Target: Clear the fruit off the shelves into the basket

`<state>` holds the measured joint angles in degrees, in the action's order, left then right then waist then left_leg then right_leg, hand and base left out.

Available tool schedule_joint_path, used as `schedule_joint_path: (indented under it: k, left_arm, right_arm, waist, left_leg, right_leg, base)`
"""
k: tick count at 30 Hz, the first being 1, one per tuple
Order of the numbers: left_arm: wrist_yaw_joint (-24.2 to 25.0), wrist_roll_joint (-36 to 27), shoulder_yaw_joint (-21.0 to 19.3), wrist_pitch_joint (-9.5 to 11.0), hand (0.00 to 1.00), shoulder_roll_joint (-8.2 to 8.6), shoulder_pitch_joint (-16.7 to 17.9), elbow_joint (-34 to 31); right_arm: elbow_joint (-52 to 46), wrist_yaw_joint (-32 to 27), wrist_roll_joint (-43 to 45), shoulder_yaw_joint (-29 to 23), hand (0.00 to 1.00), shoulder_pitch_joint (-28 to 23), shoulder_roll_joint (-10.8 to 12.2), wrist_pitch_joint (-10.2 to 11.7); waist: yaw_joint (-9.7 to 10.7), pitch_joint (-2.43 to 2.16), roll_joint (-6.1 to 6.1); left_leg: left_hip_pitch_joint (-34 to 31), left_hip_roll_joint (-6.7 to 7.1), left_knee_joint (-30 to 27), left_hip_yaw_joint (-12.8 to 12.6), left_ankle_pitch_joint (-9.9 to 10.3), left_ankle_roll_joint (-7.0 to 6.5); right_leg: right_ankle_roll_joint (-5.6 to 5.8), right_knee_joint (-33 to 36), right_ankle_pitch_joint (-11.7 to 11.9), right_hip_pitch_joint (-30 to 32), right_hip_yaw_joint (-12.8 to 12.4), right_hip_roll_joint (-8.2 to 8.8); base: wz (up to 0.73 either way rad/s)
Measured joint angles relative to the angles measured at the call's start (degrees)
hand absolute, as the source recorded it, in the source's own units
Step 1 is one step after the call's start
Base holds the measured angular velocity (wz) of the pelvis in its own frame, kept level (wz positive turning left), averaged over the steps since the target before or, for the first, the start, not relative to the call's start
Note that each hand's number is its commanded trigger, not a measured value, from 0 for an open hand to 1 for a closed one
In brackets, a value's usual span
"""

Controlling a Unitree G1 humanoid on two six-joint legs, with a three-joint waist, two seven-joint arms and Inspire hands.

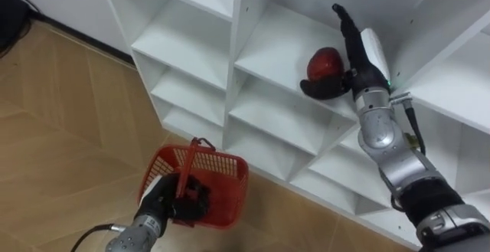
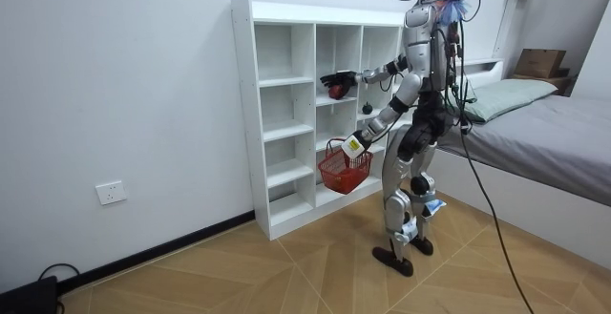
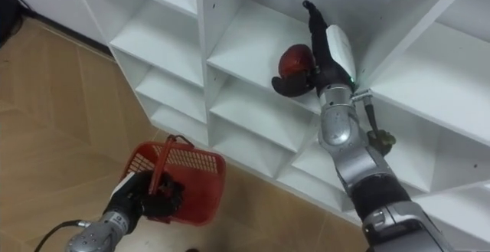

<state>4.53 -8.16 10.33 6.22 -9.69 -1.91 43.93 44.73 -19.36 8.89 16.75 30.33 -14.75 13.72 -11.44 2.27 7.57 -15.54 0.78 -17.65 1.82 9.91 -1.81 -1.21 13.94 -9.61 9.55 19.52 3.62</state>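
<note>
A red apple (image 1: 325, 62) (image 3: 296, 60) lies on a shelf of the white closet (image 1: 268, 45) in its middle column. My right hand (image 1: 354, 47) (image 3: 321, 49) is in that compartment against the apple's right side. Its fingers point straight up along the apple and its thumb lies under the apple's front, so the hand is open. Lower left, my left hand (image 1: 172, 198) (image 3: 145, 194) is shut on the handle of a red mesh basket (image 1: 218, 181) (image 3: 191, 177), which hangs above the floor. In the room view I stand facing the closet (image 2: 286, 114), with the basket (image 2: 344, 169) at hip height.
The other closet compartments in view hold nothing but a dark green fruit in the right column, partly hidden by my right arm. Wooden floor (image 1: 61, 114) spreads out to the left. In the room view a bed (image 2: 535, 123) stands close behind me, with a cardboard box (image 2: 539, 62) at its head.
</note>
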Motion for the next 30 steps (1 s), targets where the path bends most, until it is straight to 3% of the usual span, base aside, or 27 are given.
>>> schedule_joint_path:
  k: [14,30]
  left_arm:
    - [0.0,-0.2,1.2,0.0,1.00,-0.11,-0.1,0.1]
    - [0.1,-0.3,2.3,0.0,1.00,-0.27,-0.2,0.1]
  right_arm:
    - [4.4,0.8,-1.8,0.0,0.00,1.0,-0.2,1.7]
    - [7.2,5.8,-4.5,1.1,0.00,1.0,-0.2,1.1]
  waist:
    - [-0.2,0.01,-0.26]
    - [-0.2,0.09,-0.29]
  left_leg:
    - [0.2,0.05,0.1,0.1,-0.5,0.01]
    - [0.2,0.15,0.1,0.1,-0.8,-0.13]
  right_leg:
    - [0.00,0.0,0.0,-0.5,0.9,0.19]
    - [-0.01,1.0,0.0,-0.5,0.9,0.53]
  base:
    - [0.02]
    - [0.00]
